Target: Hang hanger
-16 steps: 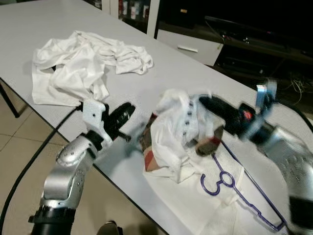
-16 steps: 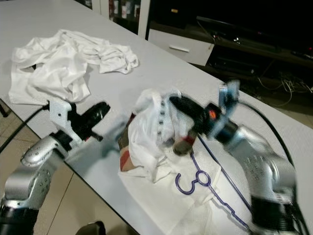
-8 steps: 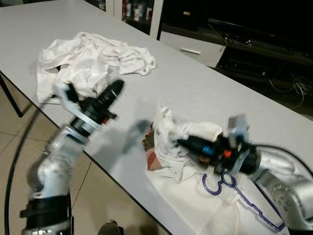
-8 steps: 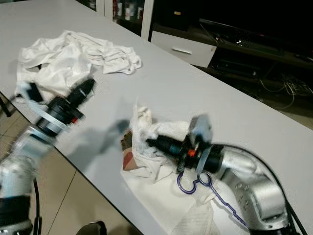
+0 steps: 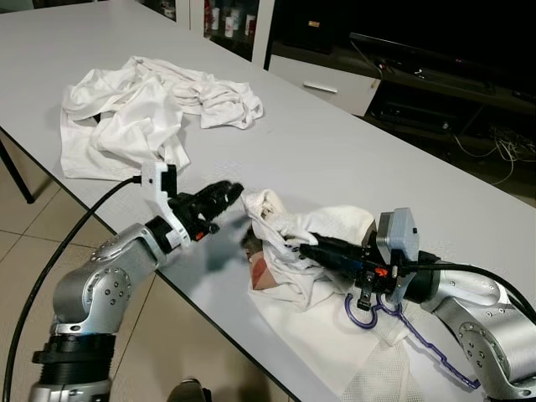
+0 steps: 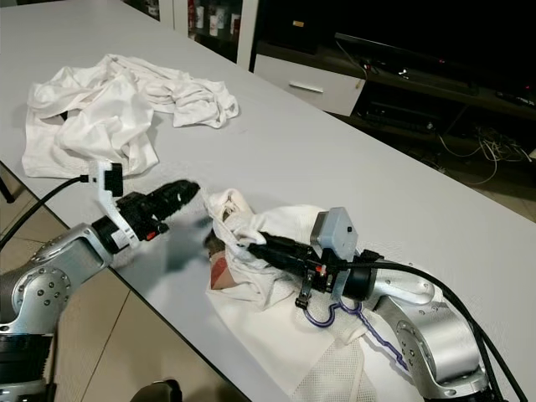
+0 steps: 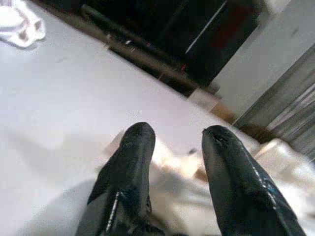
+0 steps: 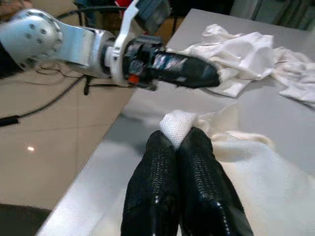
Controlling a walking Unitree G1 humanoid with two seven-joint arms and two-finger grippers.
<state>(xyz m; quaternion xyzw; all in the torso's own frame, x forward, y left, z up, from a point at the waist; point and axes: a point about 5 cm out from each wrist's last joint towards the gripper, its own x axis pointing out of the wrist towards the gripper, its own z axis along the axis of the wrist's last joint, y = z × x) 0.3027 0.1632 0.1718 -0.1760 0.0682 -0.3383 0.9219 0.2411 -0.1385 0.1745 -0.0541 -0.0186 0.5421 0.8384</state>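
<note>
A crumpled white garment lies near the table's front edge, over a brown and red patch. My right gripper lies low across it, shut on a fold of the white cloth. A purple wire hanger rests flat on the cloth under my right wrist, its hook toward the table edge. My left gripper points at the garment's left end, open, with the cloth just beyond its fingertips.
A second heap of white laundry lies at the far left of the grey table. A dark TV cabinet and a white drawer stand behind. Tiled floor lies below the table edge.
My right gripper has come down from a raised hold and now lies low on the table with the cloth. My left arm swung away leftward, then came in to the garment's left end.
</note>
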